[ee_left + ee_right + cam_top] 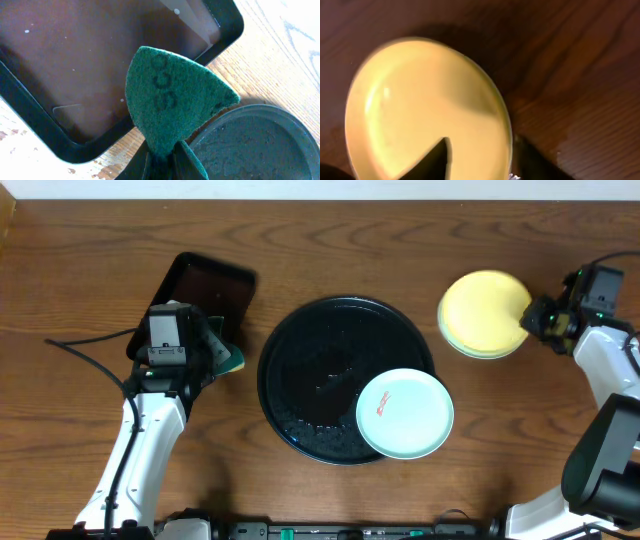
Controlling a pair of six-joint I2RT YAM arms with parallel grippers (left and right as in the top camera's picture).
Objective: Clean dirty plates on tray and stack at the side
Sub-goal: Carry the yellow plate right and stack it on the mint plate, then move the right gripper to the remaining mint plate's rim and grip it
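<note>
Our left claw (218,348) is clamped on a green scouring pad (170,100), held ready over the small tray (205,285) near the left edge of the table (400,240). The smeared mint plate (405,415) sits on the round tray (310,360) mid-table, overhanging its near-right rim. By the right edge, our right claw (537,317) straddles the rim of the yellow plate (483,310); it is not pinching. Bare wood between leaves room to move.

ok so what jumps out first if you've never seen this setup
The big round black tray fills the middle of the table, and a mint-white plate with a red smear sits on its lower-right rim. To the tray's right is a yellow plate, with the right gripper at its edge. On the left, the left gripper pinches a green scouring pad by the rectangular dark tray.
</note>
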